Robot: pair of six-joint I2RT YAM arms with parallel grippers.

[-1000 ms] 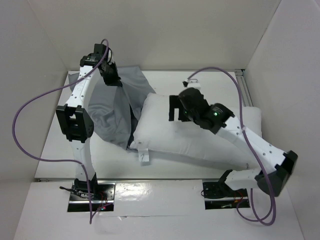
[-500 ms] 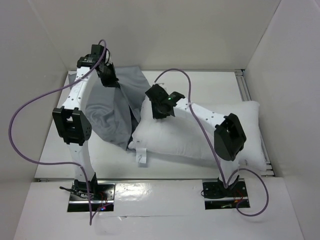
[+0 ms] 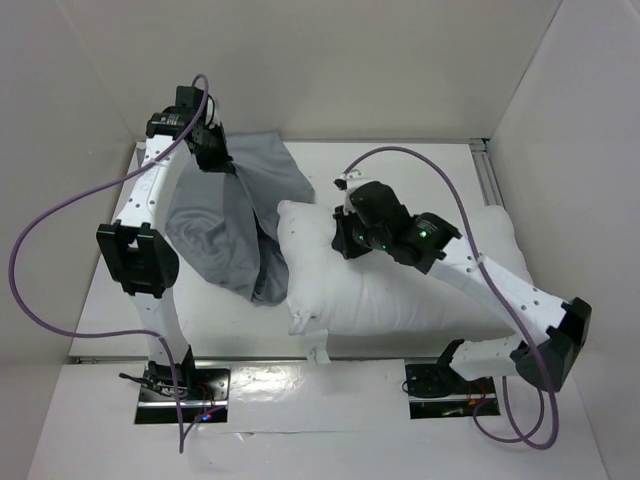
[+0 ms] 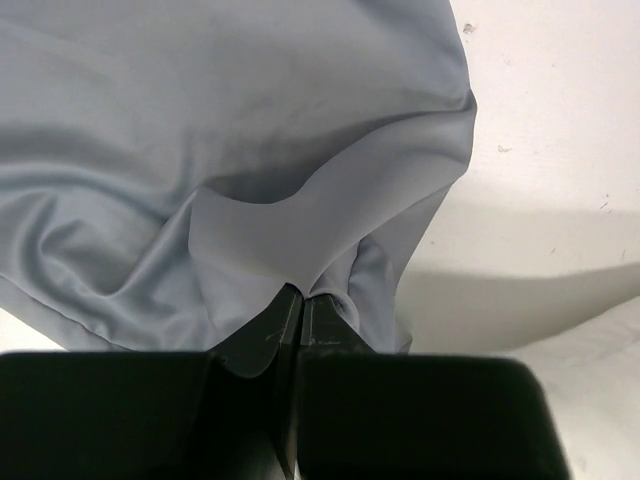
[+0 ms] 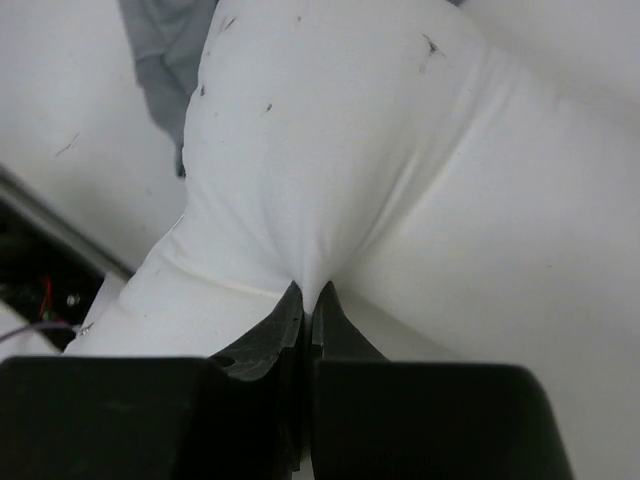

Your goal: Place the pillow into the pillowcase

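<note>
Shows, on the worktop [image 3: 420, 165], the pillow [image 3: 400, 290] swung round since the earlier frame, tagged corner now nearer the arm bases. Leaves the pillowcase [image 3: 225, 230] draped just left of the pillow, lifted, likely to present its mouth. Pinches grey cloth in the tightly closed left hand [image 3: 220, 160], beyond the pillow's left end; clamps a fold atop the pillow in the closed right hand [image 3: 340, 242], probably for steering it in.

- Left arm [image 3: 146, 190]: slim white links, boxy black joints.
- Right arm [image 3: 500, 290]: same build, a green light [image 3: 423, 233] lit, purple cable [image 3: 400, 150] looped.
- Fingers [image 4: 255, 340]: black, tapering.
</note>
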